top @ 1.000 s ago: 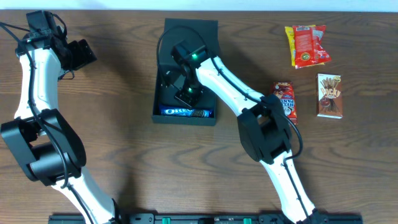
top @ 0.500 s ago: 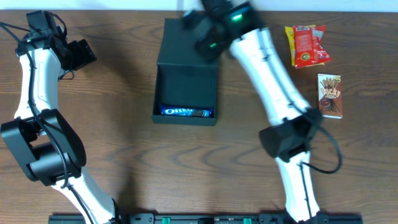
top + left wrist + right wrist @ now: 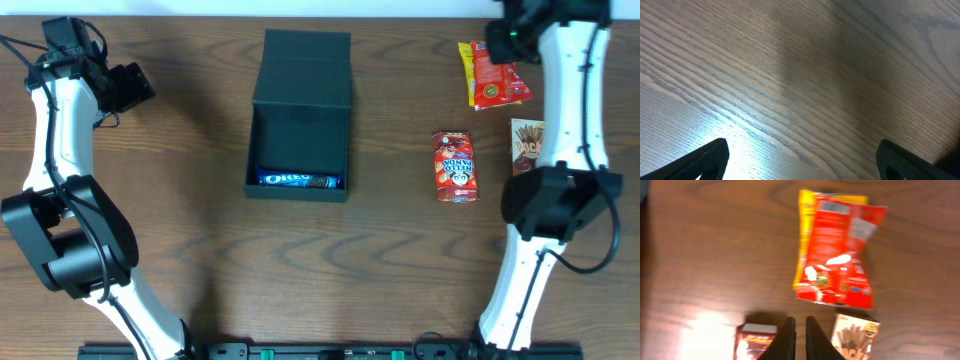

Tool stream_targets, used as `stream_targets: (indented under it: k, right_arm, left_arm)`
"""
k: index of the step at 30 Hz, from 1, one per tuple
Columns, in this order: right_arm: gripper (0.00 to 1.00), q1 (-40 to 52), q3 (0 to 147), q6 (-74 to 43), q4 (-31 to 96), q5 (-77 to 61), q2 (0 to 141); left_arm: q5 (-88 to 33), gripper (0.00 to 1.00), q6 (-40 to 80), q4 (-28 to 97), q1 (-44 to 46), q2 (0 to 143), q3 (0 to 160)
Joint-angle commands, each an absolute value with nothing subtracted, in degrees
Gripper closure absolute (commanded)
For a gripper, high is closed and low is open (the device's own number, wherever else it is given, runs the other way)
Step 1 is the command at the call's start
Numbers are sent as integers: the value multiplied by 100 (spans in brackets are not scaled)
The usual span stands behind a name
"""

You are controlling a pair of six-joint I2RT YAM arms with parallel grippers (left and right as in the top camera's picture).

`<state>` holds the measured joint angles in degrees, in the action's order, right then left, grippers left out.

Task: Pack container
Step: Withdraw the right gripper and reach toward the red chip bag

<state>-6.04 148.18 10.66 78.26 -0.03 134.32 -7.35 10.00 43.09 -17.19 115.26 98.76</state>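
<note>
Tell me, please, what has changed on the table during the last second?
The right gripper lifted out of the container and swung to the far right, above the red snack bag, closed and empty. No grasp or release is visible. The Oreo pack in the container, the Panda box, the Pocky box and the left gripper stayed put.

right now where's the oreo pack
In the overhead view, the oreo pack lies inside the container, against its near wall, left of the red panda box.
</note>
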Motion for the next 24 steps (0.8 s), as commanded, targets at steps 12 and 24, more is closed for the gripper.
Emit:
stream_targets:
  k: [12,24]
  right_arm:
    - [15,-1129,13552,622,5682,-45,13419]
    - [8,-1433,12392,517,4644,-45,13419]
  left_arm:
    - [-760,5,1387,4560,-1629,11583,9841]
    - [-746,5,1551,4912,-952,11583,9841]
